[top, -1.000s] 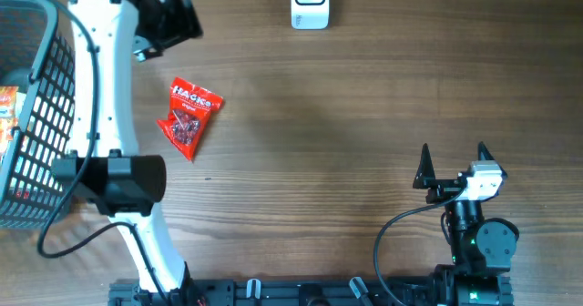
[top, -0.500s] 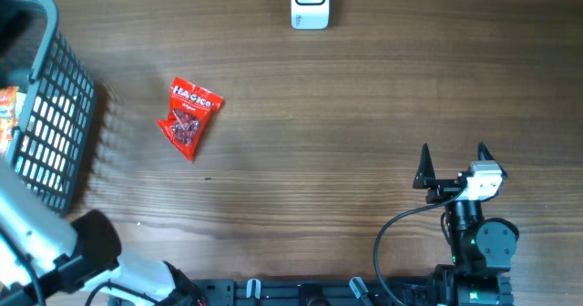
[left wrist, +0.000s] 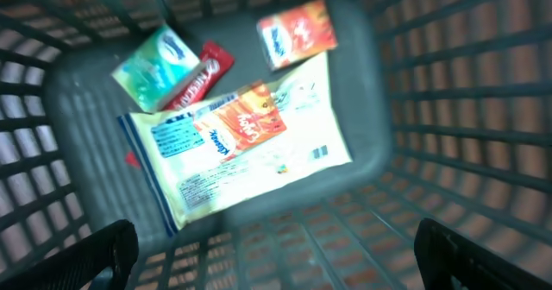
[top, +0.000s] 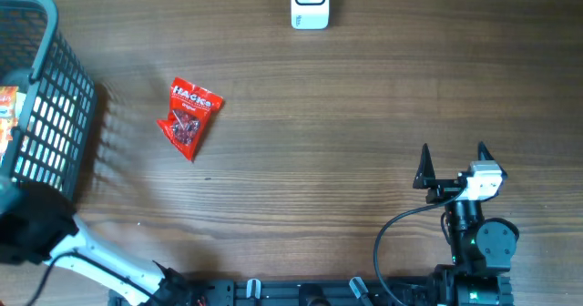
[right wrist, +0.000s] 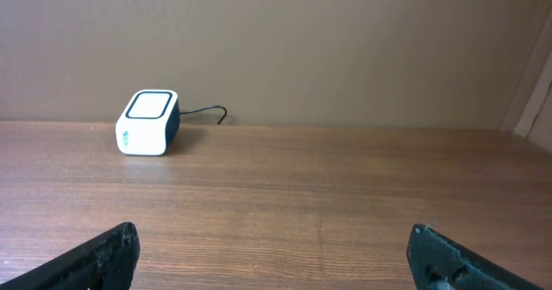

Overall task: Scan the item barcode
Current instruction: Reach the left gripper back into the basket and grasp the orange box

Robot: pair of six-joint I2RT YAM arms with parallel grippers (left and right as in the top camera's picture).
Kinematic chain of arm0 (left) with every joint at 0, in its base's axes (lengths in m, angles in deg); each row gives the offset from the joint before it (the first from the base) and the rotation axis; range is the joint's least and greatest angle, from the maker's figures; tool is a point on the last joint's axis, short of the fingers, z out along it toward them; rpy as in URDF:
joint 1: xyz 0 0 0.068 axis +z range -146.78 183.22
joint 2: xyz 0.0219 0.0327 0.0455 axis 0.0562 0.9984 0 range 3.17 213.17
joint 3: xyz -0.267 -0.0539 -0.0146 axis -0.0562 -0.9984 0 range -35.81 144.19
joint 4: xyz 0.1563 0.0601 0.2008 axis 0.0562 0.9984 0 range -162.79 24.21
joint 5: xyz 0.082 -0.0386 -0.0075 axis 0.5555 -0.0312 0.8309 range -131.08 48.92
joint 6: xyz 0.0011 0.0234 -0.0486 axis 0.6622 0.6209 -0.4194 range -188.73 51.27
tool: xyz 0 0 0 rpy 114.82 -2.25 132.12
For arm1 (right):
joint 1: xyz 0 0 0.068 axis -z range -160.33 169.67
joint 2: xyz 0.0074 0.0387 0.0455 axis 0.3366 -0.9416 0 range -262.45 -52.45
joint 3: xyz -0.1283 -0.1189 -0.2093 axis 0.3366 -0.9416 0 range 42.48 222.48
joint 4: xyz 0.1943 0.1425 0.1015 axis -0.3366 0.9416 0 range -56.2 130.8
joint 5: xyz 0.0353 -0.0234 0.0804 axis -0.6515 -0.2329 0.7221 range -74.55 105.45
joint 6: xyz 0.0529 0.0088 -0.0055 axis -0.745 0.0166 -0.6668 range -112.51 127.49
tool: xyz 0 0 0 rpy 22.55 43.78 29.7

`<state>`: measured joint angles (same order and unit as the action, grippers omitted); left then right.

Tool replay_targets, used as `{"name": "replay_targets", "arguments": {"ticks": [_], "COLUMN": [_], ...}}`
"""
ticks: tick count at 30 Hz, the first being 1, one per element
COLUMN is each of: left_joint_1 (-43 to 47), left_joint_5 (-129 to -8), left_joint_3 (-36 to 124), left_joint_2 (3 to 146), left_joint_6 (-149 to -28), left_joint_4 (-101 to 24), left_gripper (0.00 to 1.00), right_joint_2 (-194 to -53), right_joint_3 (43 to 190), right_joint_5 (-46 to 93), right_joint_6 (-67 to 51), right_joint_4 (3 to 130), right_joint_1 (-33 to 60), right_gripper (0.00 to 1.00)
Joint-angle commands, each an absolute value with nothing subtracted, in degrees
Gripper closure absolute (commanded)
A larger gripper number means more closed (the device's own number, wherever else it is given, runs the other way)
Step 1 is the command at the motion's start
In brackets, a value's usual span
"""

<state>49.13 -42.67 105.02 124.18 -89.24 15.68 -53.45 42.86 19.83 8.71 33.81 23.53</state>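
Left arm (top: 105, 265), right arm (top: 481, 238): jaws wide

White letters on the red packet (top: 189, 117), upper left of the overhead view, look like "HACKS". The print on the packets (left wrist: 250, 152) in my basket (left wrist: 448, 109) is too blurred to read.

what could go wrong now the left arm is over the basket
The open left gripper hangs over a basket where packs overlap: an orange pack lies on the large white packet, so it might pinch both. Its fingers could also snag the grid walls. The scanner is far across the table, a long carry.
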Motion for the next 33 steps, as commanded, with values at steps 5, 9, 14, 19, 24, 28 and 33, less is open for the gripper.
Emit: {"name": "replay_targets", "arguments": {"ticks": [5,9,14,19,24,28,33], "left_joint_1": [49.4,49.3,49.2,49.2,49.2,49.2,49.2], "left_joint_5": [-39.0,-38.4,-38.4,-38.4,-38.5,-38.5,-38.5], "left_joint_3": [104.9,104.8,104.8,104.8,104.8,104.8,104.8], "left_joint_2": [133.6,137.9,142.7,145.7,147.5,147.6,147.6], "left_joint_6": [-88.5,-88.5,-88.4,-85.4,-82.6,-82.6,-82.6], "left_joint_4": [14.9,14.9,14.7,13.2,12.5,12.5,13.7], "left_gripper": [0.0,0.0,0.0,0.0,0.0,0.03,0.36], "right_joint_2": [-53.0,-53.0,-53.0,-53.0,-53.0,-53.0,-53.0], "right_joint_3": [42.8,42.8,42.8,42.8,42.8,42.8,42.8], "right_joint_5": [18.8,18.8,18.8,18.8,18.8,18.8,18.8], "right_joint_6": [8.9,8.9,8.9,8.9,8.9,8.9,8.9], "right_joint_4": [33.7,33.7,33.7,33.7,33.7,33.7,33.7], "right_joint_1": [23.8,23.8,23.8,23.8,23.8,23.8,23.8], "right_gripper": [0.0,0.0,0.0,0.0,0.0,0.0,0.0]}}
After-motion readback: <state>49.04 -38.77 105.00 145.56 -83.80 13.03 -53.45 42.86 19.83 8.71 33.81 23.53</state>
